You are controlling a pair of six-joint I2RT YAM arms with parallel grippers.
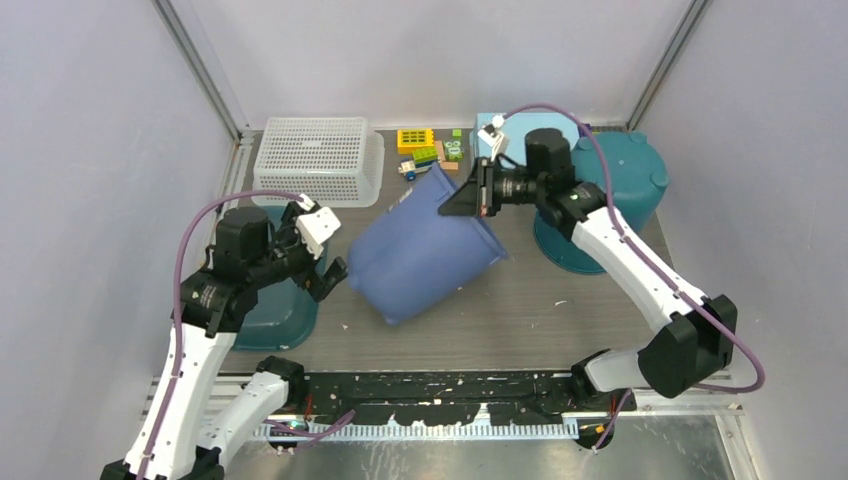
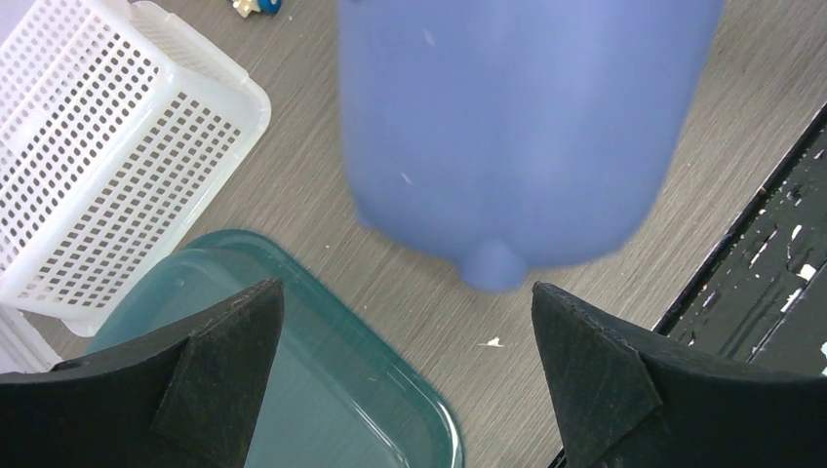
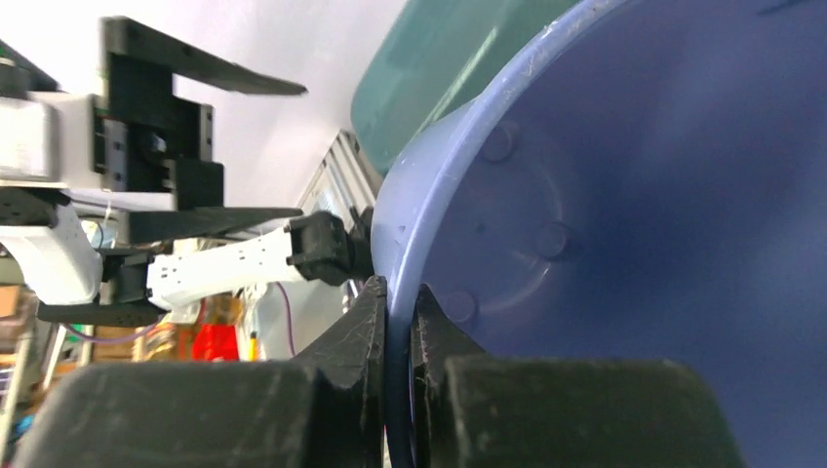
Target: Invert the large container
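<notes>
The large blue container (image 1: 420, 255) lies tilted on its side in the middle of the table, base toward the near left, open mouth toward the right arm. My right gripper (image 1: 478, 190) is shut on its rim; in the right wrist view the fingertips (image 3: 400, 288) pinch the blue wall (image 3: 634, 195) from inside and outside. My left gripper (image 1: 320, 255) is open and empty, just left of the container's base. In the left wrist view the blue base (image 2: 517, 127) sits ahead of the spread jaws (image 2: 408, 292), apart from them.
A teal tub (image 1: 285, 310) lies under my left gripper, also in the left wrist view (image 2: 293, 390). A white mesh basket (image 1: 315, 160) stands at the back left. Toy blocks (image 1: 425, 145) lie at the back. An upturned teal bucket (image 1: 620, 180) stands on the right.
</notes>
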